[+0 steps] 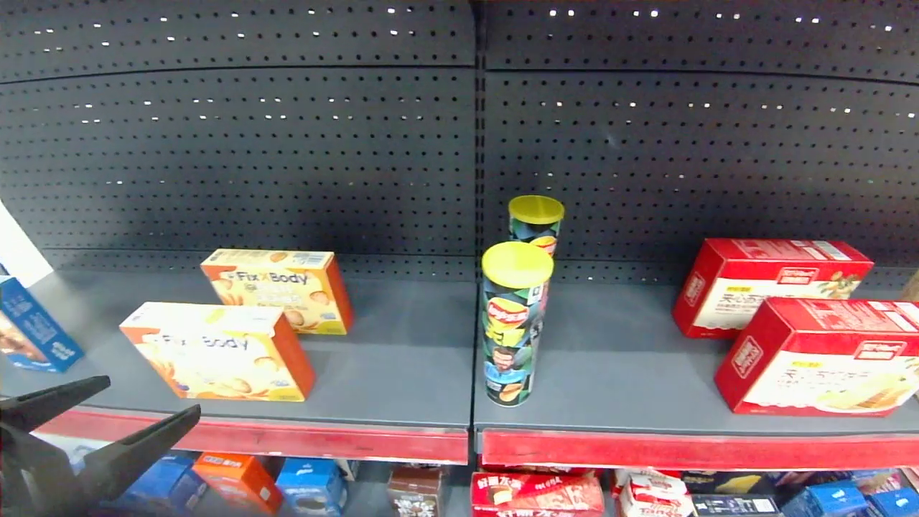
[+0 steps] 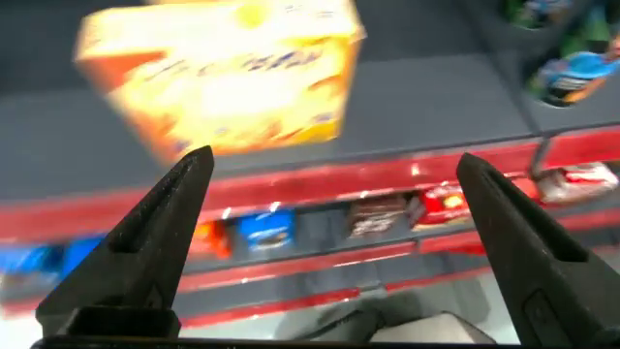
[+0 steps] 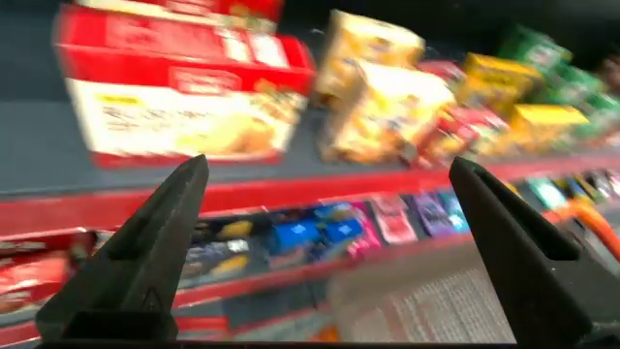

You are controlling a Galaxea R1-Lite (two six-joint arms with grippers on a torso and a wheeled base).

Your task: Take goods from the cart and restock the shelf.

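On the grey shelf (image 1: 402, 359) lie two orange-yellow biscuit boxes, the nearer one (image 1: 215, 350) at the front left and the other (image 1: 280, 289) behind it. Two yellow-lidded chip cans stand mid-shelf, one (image 1: 513, 323) in front of the other (image 1: 535, 224). Two red boxes (image 1: 826, 355) (image 1: 764, 283) sit on the right. My left gripper (image 1: 100, 409) is open and empty, low in front of the shelf's left edge, and its wrist view faces the nearer biscuit box (image 2: 228, 78). My right gripper (image 3: 329, 204) is open and empty, facing a red box (image 3: 179, 87).
A blue box (image 1: 32, 327) leans at the shelf's far left. The lower shelf (image 1: 546, 492) holds several packaged snacks. Yellow bags (image 3: 387, 102) and more goods stand beyond the red box in the right wrist view. Bare shelf lies between the biscuit boxes and the cans.
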